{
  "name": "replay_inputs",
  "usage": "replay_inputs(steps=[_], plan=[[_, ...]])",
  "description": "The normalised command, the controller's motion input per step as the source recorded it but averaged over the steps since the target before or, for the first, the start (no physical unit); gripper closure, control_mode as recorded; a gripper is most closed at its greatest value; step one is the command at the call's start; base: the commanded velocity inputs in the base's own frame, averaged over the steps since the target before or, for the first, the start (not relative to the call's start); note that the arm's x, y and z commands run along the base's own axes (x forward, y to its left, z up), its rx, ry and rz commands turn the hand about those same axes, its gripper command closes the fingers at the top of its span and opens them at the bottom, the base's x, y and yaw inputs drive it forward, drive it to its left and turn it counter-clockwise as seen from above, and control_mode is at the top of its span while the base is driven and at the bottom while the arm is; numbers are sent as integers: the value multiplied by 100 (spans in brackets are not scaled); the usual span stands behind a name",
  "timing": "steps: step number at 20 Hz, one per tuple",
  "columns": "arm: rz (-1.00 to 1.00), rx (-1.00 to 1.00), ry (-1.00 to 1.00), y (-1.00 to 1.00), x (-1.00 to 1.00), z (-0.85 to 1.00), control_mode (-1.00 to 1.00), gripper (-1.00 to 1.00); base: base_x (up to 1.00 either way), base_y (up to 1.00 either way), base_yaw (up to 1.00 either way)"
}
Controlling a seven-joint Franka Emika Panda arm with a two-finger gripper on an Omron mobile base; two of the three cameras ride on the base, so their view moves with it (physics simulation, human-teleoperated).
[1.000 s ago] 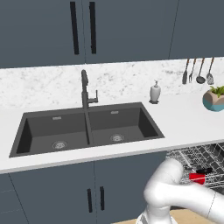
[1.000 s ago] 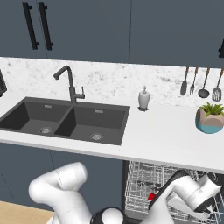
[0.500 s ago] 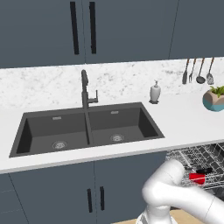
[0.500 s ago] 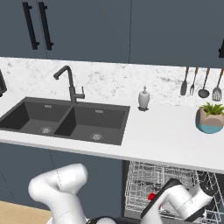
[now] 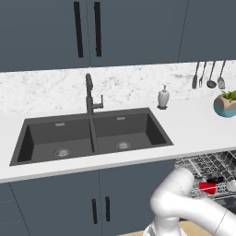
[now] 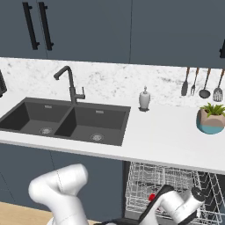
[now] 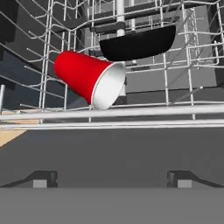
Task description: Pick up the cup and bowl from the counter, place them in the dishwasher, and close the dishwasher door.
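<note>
The red cup [image 7: 89, 78] lies on its side in the dishwasher's wire rack [image 7: 183, 87], its white inside turned toward the hand camera. Just behind and above it rests the black bowl [image 7: 138, 43]. My gripper [image 7: 111, 179] is open and empty, low in front of the rack, its fingertips [image 7: 43, 178] wide apart over the dark inner face of the dishwasher door [image 7: 109, 151]. From the left base view the cup [image 5: 208, 187] shows as a red patch in the pulled-out rack [image 5: 207, 163]. The right base view has the cup [image 6: 152, 197] behind my forearm, under the counter [image 6: 167, 138].
A dark double sink [image 5: 92, 136] with a black faucet [image 5: 90, 94] sits in the counter [image 5: 193, 124]. A white soap dispenser [image 5: 163, 97], a teal plant pot [image 5: 226, 105] and hanging utensils [image 5: 211, 76] stand along the back. Cabinet doors [image 5: 99, 207] are left of the dishwasher.
My hand has sunk slightly lower and shifted a little left in front of the rack. The cup and bowl have stayed where they were.
</note>
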Motion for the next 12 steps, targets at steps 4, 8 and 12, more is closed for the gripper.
replay_inputs(steps=[4,8,12], plan=[[0,-5,-8,0,84,-22,-100,-100,0,0,0],[0,-2,-7,0,83,-35,-100,-100,0,0,0],[0,0,-4,0,93,-50,-100,-100,0,0,0]])
